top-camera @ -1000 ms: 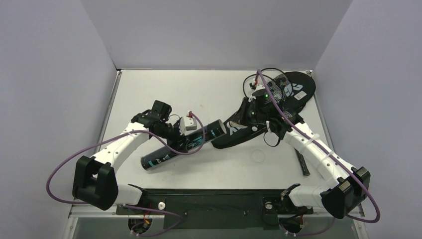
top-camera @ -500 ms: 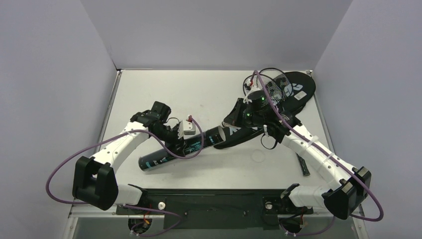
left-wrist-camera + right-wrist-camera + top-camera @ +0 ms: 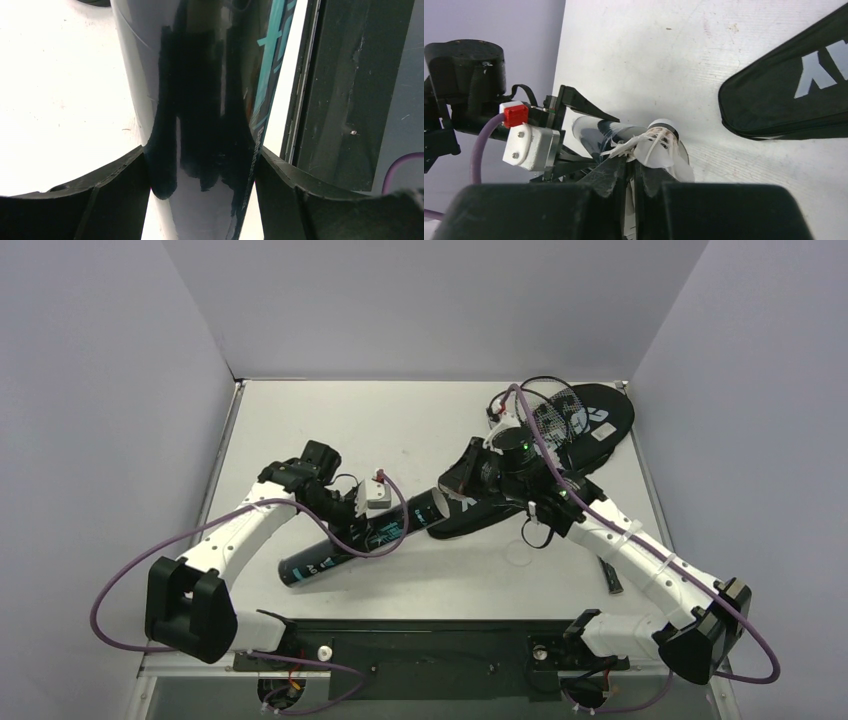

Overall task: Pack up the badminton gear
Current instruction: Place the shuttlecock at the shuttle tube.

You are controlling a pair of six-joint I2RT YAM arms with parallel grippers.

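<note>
The long black teal-printed tube (image 3: 340,548) is held tilted, its open end raised, and my left gripper (image 3: 368,528) is shut round its middle. In the left wrist view both fingers (image 3: 120,192) press the tube's (image 3: 200,90) sides. My right gripper (image 3: 457,483) is at the tube's upper end, shut on a white feather shuttlecock (image 3: 653,148), which sits against the tube (image 3: 591,131). The black bag (image 3: 497,508) lies just right of it, partly under my right arm. Two racket heads (image 3: 548,408) rest at the bag's wide far end (image 3: 603,416).
A short dark strip (image 3: 608,568) lies near the right edge of the table. The black base rail (image 3: 420,645) runs along the near edge and shows beside the tube in the left wrist view (image 3: 350,100). Grey walls close in three sides.
My right gripper has swung left from over the bag to the tube's upper end, carrying the shuttlecock. The left arm and the tube have shifted slightly left and toward the near edge.
</note>
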